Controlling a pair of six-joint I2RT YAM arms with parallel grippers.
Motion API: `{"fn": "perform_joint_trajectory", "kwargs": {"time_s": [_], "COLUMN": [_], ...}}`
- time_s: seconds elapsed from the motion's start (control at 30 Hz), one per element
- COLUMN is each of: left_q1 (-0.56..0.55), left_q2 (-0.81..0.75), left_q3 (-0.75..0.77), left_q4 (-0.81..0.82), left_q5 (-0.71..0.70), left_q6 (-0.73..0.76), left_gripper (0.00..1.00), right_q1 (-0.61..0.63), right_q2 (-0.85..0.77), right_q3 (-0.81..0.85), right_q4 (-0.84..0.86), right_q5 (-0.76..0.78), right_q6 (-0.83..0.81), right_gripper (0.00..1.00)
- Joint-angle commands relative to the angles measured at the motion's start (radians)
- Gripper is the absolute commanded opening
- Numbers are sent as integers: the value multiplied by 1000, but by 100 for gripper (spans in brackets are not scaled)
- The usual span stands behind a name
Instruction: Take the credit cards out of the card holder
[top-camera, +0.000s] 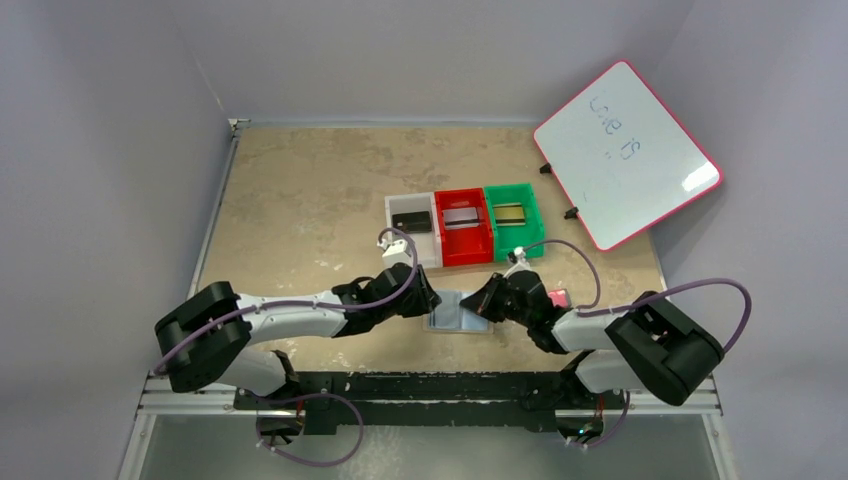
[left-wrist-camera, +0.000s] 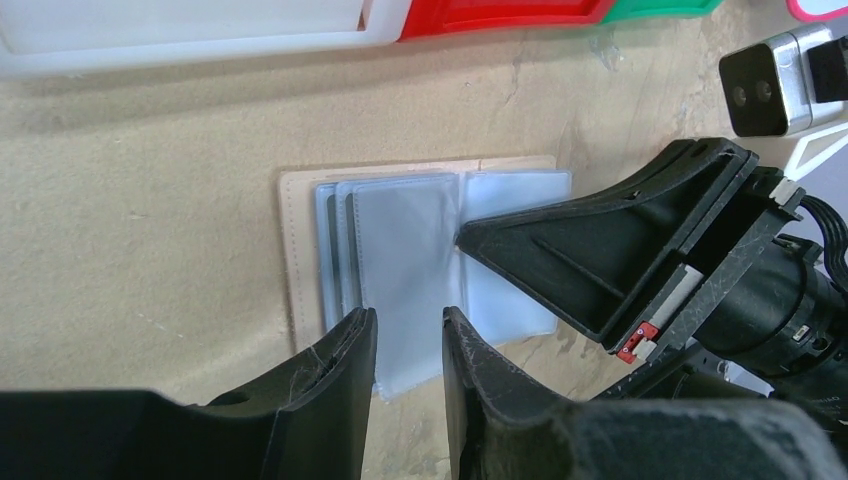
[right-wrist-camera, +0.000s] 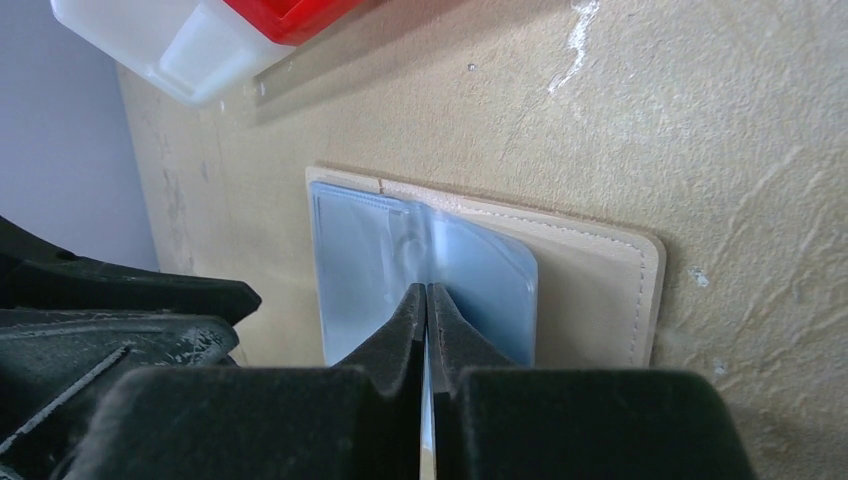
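Observation:
The card holder (top-camera: 455, 312) lies open on the table between my two grippers, with a tan outside (left-wrist-camera: 297, 250) and grey-blue sleeves (right-wrist-camera: 365, 250). My right gripper (top-camera: 482, 301) is shut on one upright sleeve (right-wrist-camera: 427, 296); its fingers also show in the left wrist view (left-wrist-camera: 560, 250). My left gripper (top-camera: 428, 300) is open (left-wrist-camera: 410, 330), its jaws above the card holder without pinching it. A black card (top-camera: 411, 221), a silvery card (top-camera: 461, 217) and a dull gold card (top-camera: 509, 214) lie in the bins. No card shows in the sleeves.
A clear bin (top-camera: 427, 252), a red bin (top-camera: 467, 256) and a green bin (top-camera: 535, 222) stand in a row just beyond the card holder. A small pink-red block (top-camera: 558, 297) lies by the right arm. A pink-framed whiteboard (top-camera: 627, 153) leans at the back right.

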Motion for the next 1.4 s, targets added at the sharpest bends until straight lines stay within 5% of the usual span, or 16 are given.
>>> {"fn": "perform_joint_trajectory", "kwargs": {"time_s": [0.0, 0.57, 0.77, 0.87, 1.1, 1.37], "left_q1": [-16, -60, -72, -73, -73, -73], "left_q2": [29, 88, 27, -21, -119, -131], "left_q3": [46, 86, 86, 79, 49, 50], "left_q4": [69, 16, -57, -109, -167, -188], "left_q5": [18, -26, -136, -200, -289, -295], "left_q6": [-2, -22, -40, -54, -72, -71], "left_gripper": [30, 32, 32, 32, 32, 32], "right_q1": [-21, -30, -29, -29, -11, 115], "right_q2": [41, -66, -151, -181, -123, 37], "right_q3": [-43, -12, 74, 100, 201, 363], "right_q4": [-29, -149, -258, -306, -427, -599], "right_q5": [41, 62, 78, 69, 97, 299], "right_q6": [15, -43, -171, -206, -269, -244], "right_gripper": [0, 0, 37, 48, 51, 50]}}
